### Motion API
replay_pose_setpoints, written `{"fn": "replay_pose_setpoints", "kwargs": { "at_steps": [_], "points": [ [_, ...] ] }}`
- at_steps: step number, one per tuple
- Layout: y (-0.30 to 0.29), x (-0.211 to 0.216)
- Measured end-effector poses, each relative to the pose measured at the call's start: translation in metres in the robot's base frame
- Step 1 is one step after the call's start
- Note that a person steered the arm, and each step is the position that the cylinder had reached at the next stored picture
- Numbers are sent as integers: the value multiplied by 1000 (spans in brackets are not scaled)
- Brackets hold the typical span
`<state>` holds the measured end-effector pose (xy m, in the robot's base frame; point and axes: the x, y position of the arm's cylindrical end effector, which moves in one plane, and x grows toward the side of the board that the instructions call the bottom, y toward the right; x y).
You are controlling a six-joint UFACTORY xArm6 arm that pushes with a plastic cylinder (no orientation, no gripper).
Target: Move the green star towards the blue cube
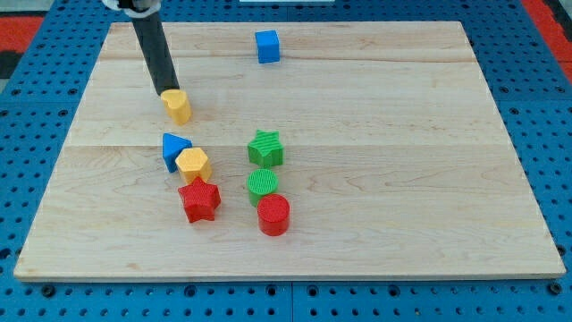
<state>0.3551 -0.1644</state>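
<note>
The green star (pixel 265 148) lies near the board's middle. The blue cube (pixel 267 46) sits near the view's top, almost straight above the star and well apart from it. My tip (pixel 167 94) is at the upper left, touching the top edge of a yellow block (pixel 178 105). The tip is far to the left of and above the green star, and to the lower left of the blue cube.
A blue triangular block (pixel 173 149) and a yellow hexagonal block (pixel 192 165) touch left of the star. A red star (pixel 199 200) lies below them. A green cylinder (pixel 263 183) and a red cylinder (pixel 273 215) lie just below the green star. The wooden board (pixel 429 152) rests on a blue pegboard.
</note>
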Motion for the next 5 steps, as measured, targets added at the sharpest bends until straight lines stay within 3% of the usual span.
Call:
{"fn": "replay_pose_setpoints", "kwargs": {
  "at_steps": [2,3,4,5],
  "points": [
    [9,57],
    [31,52],
    [129,28],
    [209,32]
  ]
}}
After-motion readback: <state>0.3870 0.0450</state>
